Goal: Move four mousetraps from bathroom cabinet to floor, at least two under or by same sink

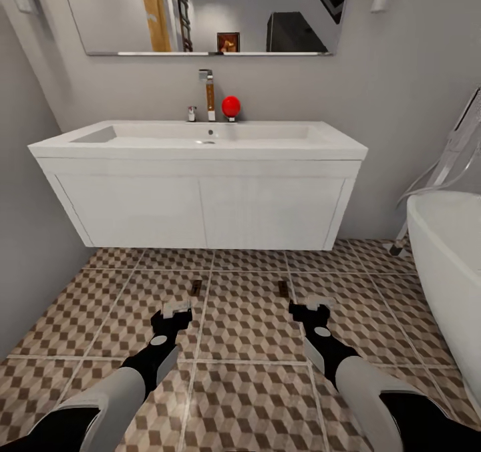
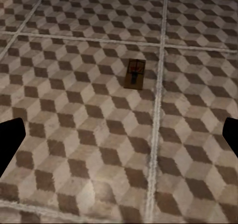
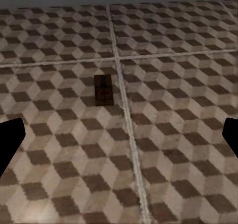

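1. Lying flat on the bathroom floor [image 1: 247,332], two mousetraps sit just below the sink [image 1: 200,191], at centre frame in the head view.
2. Left mousetrap [image 1: 196,286] [image 2: 134,74] rests just beside a grout line, just ahead of the left gripper [image 1: 176,308], apart from it.
3. Right mousetrap [image 1: 283,288] [image 3: 103,90] lies likewise ahead of the right gripper [image 1: 312,304].
4. Both claws: spread, holding nothing; fingertips sit at the wrist frames' side edges.
5. Bathtub [image 1: 447,265] occupies the right edge.

White forearms, black wrists with grey discs, pale-tipped black left pincer [image 1: 176,310].
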### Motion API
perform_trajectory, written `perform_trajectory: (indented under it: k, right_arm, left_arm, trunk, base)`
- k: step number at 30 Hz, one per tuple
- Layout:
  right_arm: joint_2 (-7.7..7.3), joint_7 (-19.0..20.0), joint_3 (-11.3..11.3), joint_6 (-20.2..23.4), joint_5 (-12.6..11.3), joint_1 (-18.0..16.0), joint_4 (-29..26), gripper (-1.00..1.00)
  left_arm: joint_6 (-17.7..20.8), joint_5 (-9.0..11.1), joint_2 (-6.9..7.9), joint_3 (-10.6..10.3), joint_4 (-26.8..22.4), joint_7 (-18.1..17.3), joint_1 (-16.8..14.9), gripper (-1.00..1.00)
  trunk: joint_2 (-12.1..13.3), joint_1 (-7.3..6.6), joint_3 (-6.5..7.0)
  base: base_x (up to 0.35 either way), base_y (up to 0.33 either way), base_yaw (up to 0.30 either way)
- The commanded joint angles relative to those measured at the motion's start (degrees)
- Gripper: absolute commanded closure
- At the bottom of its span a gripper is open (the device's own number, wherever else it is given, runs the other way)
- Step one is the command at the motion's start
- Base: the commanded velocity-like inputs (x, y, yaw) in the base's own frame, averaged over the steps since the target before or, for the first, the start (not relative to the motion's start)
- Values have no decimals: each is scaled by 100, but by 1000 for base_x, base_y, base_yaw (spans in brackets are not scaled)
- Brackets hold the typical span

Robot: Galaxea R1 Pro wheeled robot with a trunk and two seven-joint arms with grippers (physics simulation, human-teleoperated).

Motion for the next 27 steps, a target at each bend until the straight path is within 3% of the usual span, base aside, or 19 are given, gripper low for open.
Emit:
perform_trajectory:
  k: [1,7,15,23,27]
  right_arm:
    - [1,-8,-23,-21,4,-3,8,-100]
    - [-19,-8,-24,-18,-5,-2,23,-100]
    - [-56,-8,-25,-18,-1,5,90,-100]
    - [-122,-2,-20,-17,8,7,428,-100]
    - [-192,4,-18,-17,10,7,581,-100]
  left_arm:
    - [-19,-25,3,33,66,10,-4,-100]
    - [-15,-5,61,43,304,14,-3,-100]
    - [-14,156,316,51,532,19,-3,-100]
    - [-19,596,460,53,905,15,11,-100]
    - [-19,693,472,53,1019,13,13,-100]
  trunk:
    - [0,-3,18]
    - [8,-19,151]
    - [19,-40,328]
    - [29,-60,506]
    - [35,-71,594]
  base:
    - [0,0,0]
    - [0,0,0]
    - [0,0,0]
    - [0,0,0]
    - [0,0,0]
